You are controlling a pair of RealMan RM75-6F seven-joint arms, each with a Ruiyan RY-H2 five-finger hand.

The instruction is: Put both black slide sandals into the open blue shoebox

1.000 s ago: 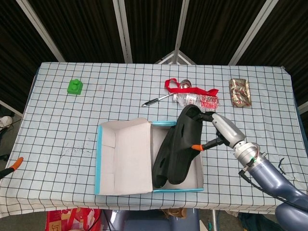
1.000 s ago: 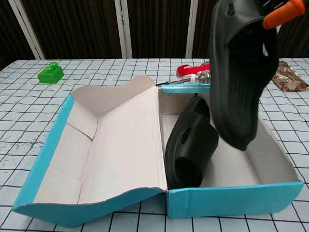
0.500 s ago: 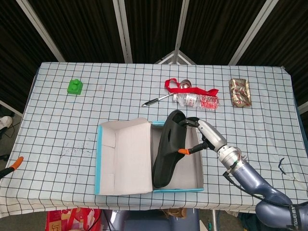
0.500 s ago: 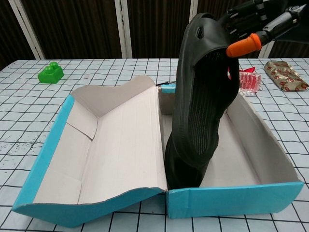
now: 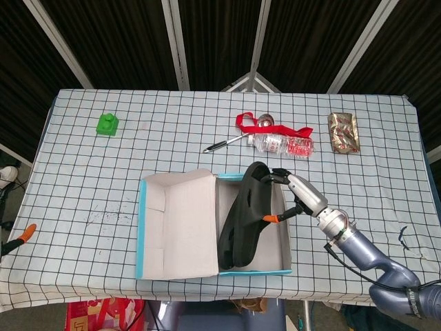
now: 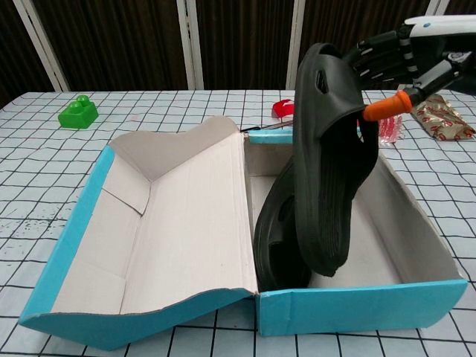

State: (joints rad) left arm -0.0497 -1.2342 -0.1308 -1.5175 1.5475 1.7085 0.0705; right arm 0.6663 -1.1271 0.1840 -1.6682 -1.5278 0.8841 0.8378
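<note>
Gripping the upper end of a black sandal (image 6: 331, 171), the right hand (image 5: 293, 196) is seen right of centre in the head view and at the upper right of the chest view, fingers wrapped over the sandal's top edge and an orange-tipped thumb (image 6: 384, 106) pressed against the edge of its strap. The sandal is held nearly upright, its lower end down inside the blue shoebox (image 6: 357, 306). A second black sandal (image 6: 279, 238) is already lying in the box, on its side against the wall nearest the lid, just behind the held one and partly hidden by it. The box lid (image 5: 176, 224) is folded open to the left. Behind the box, toward the upper centre of the head view, a plastic bottle (image 5: 281, 144), a red ribbon (image 5: 256, 125) and a metal ladle are noted; a foil packet (image 5: 343, 132) lies at upper right, a green block (image 5: 107, 125) at upper left, all on the checked tablecloth (image 5: 83, 186). The left hand is partly seen at the left edge of the head view.
</note>
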